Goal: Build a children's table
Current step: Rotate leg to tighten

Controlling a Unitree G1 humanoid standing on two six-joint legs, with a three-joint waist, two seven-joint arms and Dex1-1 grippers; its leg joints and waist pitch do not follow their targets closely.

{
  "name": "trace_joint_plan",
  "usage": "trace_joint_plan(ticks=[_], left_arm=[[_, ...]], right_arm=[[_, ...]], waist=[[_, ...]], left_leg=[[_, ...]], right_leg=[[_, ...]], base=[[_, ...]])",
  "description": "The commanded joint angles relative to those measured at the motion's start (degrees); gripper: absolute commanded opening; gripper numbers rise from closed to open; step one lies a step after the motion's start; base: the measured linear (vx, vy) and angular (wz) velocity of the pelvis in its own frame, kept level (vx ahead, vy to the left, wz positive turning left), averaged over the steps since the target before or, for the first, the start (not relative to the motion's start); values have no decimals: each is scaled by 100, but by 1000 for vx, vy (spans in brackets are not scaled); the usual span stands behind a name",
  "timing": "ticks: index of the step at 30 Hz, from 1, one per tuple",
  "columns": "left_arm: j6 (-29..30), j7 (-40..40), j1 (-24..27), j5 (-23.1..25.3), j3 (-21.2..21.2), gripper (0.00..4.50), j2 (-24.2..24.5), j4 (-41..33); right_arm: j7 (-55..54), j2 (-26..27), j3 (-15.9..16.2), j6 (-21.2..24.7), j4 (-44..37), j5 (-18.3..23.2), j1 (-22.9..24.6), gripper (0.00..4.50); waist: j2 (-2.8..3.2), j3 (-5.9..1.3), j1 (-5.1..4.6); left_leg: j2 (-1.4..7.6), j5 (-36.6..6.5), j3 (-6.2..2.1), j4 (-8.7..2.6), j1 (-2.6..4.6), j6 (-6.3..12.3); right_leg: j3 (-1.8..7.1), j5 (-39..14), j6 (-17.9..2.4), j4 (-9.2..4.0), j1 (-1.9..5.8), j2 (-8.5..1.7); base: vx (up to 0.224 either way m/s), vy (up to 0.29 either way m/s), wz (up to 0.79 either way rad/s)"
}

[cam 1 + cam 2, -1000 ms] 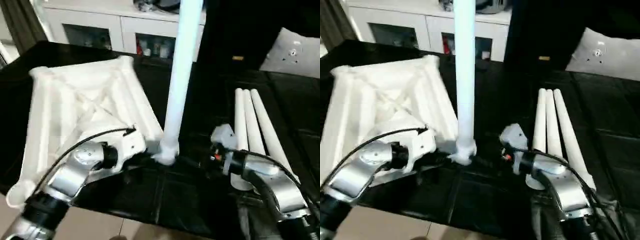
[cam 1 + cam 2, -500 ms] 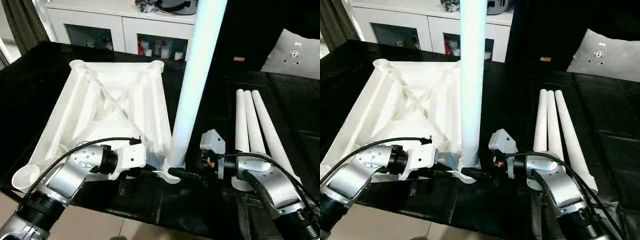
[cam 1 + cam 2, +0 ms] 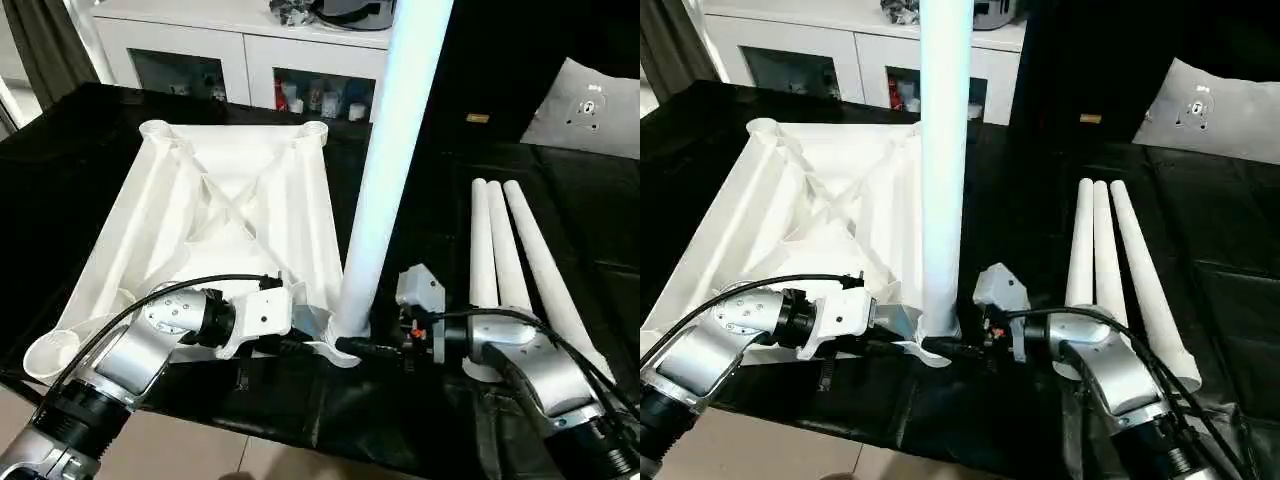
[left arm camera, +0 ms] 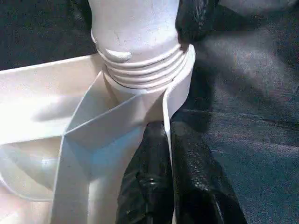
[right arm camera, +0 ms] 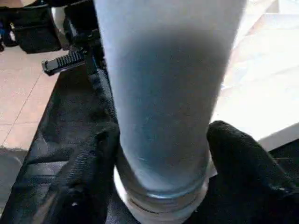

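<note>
Left wrist view — left fingers (image 4: 154, 186) clamped on tabletop (image 3: 230, 210) rim; right fingers (image 5: 243, 163) astride upright leg (image 3: 385, 180).

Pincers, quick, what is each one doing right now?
Left pincer: closed on the table top's rim wall beside the corner socket.
Right pincer: around the base of the upright leg; firm grip cannot be told.

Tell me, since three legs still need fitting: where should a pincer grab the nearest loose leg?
Probably the thick near end of the innermost loose leg, coming from above with fingers across it. The legs lie flat, side by side but fanned out toward the near end.
</note>
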Motion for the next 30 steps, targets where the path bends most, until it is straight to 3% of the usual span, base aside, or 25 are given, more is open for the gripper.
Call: trace_joint_plan(ticks=[1,13,14,15,17,20,22,24,25,27,29,30], left_arm=[[-130,-183,-11,89,-170,0,14,-5],[-55,-105,19,87,-143,0,-4,2],[10,-59,28,79,-121,0,-19,-20],[27,-46,30,77,-115,0,-23,-25],[601,382,43,28,66,0,-213,-158],[1005,677,38,-86,219,0,-409,-268],[1611,1243,-21,-154,425,0,-781,-468],[1814,1467,-46,-168,497,0,-941,-529],[2300,1959,-116,-229,679,0,-1325,-635],[2550,2207,-159,-220,762,0,-1526,-693],[2985,2982,-315,-73,1008,0,-2051,-701],[3119,3454,-413,40,1127,0,-2354,-656]], right_arm=[[79,-44,20,-24,53,-68,-41,281],[85,-8,118,17,-25,-43,114,258],[61,11,111,67,-59,-15,152,258],[54,17,110,81,-68,-7,162,258],[-318,209,100,383,-170,-2,320,257],[-746,409,101,509,-106,-151,345,257],[-1526,840,109,571,120,-455,319,257],[-1809,1028,60,629,228,-496,273,257],[-2423,1443,-111,752,473,-511,131,257],[-2729,1665,-227,825,590,-489,53,257],[-3489,2115,-534,963,863,-482,-141,257],[-3821,2312,-665,998,1014,-492,-245,257]], waist=[[18,-386,-7],[17,-411,2],[50,-401,4],[42,-403,-1],[33,-392,5],[35,-342,-24],[28,-281,-64],[-5,-269,-122],[-7,-285,-147],[-5,-295,-207],[-8,-313,-250],[-10,-333,-271]], left_leg=[[160,-506,18,-370,-23,243],[156,-456,19,-356,-25,241],[159,-467,14,-359,-24,233],[160,-481,20,-359,-19,231],[166,-518,20,-366,-15,208],[158,-817,18,-401,-15,104],[139,-1307,0,-435,14,-42],[109,-1433,-44,-468,-32,-93],[114,-1414,-52,-461,-9,-102],[98,-1361,-57,-445,-6,-71],[105,-1214,-44,-436,-17,-52],[98,-1058,-35,-410,-5,-51]], right_leg=[[265,-575,-1207,-378,353,-391],[263,-442,-1244,-357,370,-393],[263,-445,-1251,-356,359,-394],[262,-434,-1249,-362,358,-385],[268,-460,-1260,-362,359,-391],[264,-1076,-1157,-424,337,-393],[257,-2158,-892,-536,306,-408],[238,-2732,-623,-577,350,-418],[245,-2807,-521,-596,320,-418],[238,-2695,-572,-607,306,-406],[256,-2357,-654,-571,309,-388],[260,-2017,-787,-540,301,-372]], base=[[0,0,0],[0,0,0],[0,0,0],[0,0,0],[0,0,0],[0,0,0],[0,0,0],[0,0,0],[0,0,0],[0,0,0],[0,0,0],[0,0,0]])
